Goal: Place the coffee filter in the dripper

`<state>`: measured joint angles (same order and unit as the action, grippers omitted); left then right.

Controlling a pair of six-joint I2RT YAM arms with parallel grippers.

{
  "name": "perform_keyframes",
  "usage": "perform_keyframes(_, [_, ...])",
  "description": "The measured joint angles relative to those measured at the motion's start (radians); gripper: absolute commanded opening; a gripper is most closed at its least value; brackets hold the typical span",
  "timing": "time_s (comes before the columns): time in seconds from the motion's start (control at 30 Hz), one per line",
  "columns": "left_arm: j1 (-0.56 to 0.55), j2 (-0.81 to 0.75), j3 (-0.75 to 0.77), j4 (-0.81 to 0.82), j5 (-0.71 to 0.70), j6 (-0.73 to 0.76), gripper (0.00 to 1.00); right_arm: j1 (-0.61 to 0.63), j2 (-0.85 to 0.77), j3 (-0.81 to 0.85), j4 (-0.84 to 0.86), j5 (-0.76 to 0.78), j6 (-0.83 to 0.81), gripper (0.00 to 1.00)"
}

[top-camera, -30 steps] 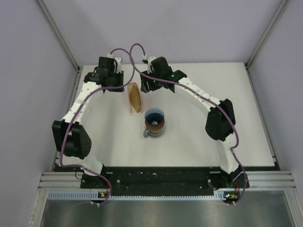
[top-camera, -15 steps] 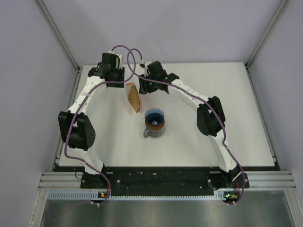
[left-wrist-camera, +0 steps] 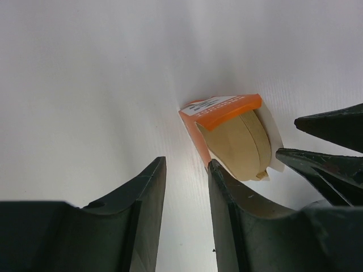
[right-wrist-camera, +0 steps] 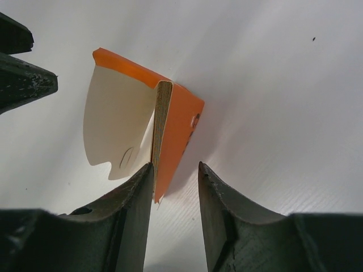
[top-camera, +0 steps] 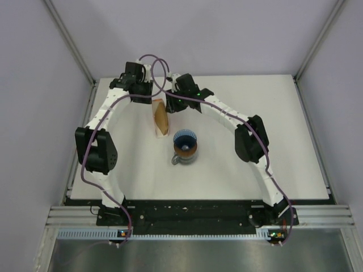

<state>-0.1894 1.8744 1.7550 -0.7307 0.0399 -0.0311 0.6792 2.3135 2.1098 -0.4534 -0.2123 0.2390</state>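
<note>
While left gripper point(left-wrist-camera: 186, 164) and right gripper point(right-wrist-camera: 176, 167) flank filter pack point(left-wrist-camera: 224, 111) | jaws apart, empty | label point(left-wrist-camera: 209, 103) illegible

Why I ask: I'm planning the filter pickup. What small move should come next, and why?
Probably close the right gripper on the filter pack. The pack stands on edge with its orange corner between those open fingers, so a grip would steady it while the left gripper, also open, reaches for the tan filters.

A white rectangular table point(top-camera: 289, 141) sits between plain pale-lilac walls point(top-camera: 215, 34), with grey aluminium rails point(top-camera: 317, 215) along its near edge, evenly lit.
</note>
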Motion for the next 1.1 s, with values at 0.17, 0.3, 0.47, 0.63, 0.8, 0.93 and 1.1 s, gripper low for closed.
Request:
perform_keyframes(0.17, [0.001, 0.027, 0.040, 0.003, 0.005, 0.008, 0.42, 0.001, 0.038, 0.027, 0.017, -0.018, 0.000, 0.16])
perform_keyframes(0.3, [0.005, 0.030, 0.044, 0.005, 0.021, 0.025, 0.43, 0.001, 0.053, 0.027, 0.019, -0.024, -0.004, 0.00])
perform_keyframes(0.47, [0.014, 0.030, 0.044, 0.004, 0.044, 0.077, 0.48, 0.001, 0.053, 0.032, 0.020, -0.043, -0.050, 0.00])
perform_keyframes(0.63, [0.037, 0.019, 0.043, -0.038, 0.087, 0.155, 0.50, 0.008, 0.051, 0.031, 0.019, -0.052, -0.175, 0.00])
perform_keyframes(0.8, [0.049, -0.032, 0.009, -0.061, 0.147, 0.196, 0.49, 0.029, 0.043, 0.031, 0.020, -0.065, -0.286, 0.00])
perform_keyframes(0.93, [0.051, -0.062, -0.031, -0.066, 0.151, 0.209, 0.48, 0.044, 0.040, 0.031, 0.020, -0.083, -0.349, 0.00])
perform_keyframes(1.1, [0.055, -0.059, -0.044, -0.093, 0.192, 0.217, 0.47, 0.050, 0.039, 0.019, 0.020, -0.110, -0.394, 0.00])
